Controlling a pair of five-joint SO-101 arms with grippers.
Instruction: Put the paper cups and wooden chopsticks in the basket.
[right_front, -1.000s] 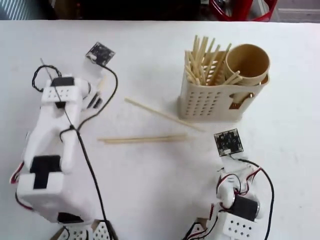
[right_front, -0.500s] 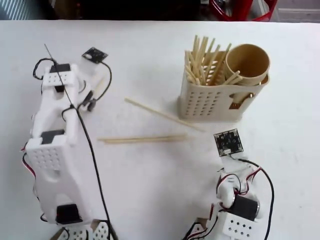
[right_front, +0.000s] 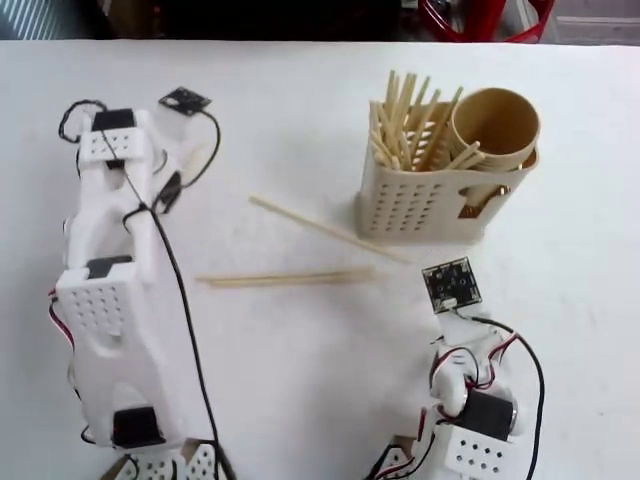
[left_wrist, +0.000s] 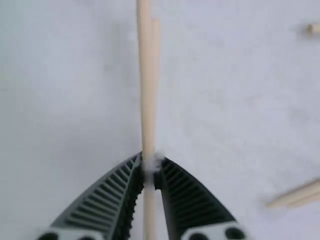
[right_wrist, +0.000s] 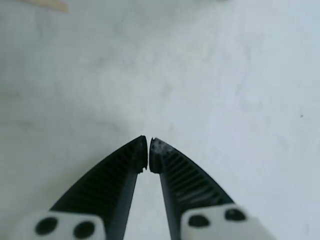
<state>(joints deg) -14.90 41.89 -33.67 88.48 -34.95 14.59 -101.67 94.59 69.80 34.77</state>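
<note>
chopstick (left_wrist: 145, 75) clamped in left gripper (left_wrist: 150, 169) (right gripper (right_wrist: 149, 151) closed over table (right_wrist: 235, 70))

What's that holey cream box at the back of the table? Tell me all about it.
The basket is cream and looks like plastic, its wall dotted with small holes, with a handle slot. It stands upright on the white table, holding wooden chopsticks that lean at one side and a tan paper cup at the other.

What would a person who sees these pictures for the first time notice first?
The cream basket at the back, right of centre, bristling with upright chopsticks beside a paper cup. Next, the left claw shut on its held chopsticks, and loose chopsticks lying in the middle of the table.
</note>
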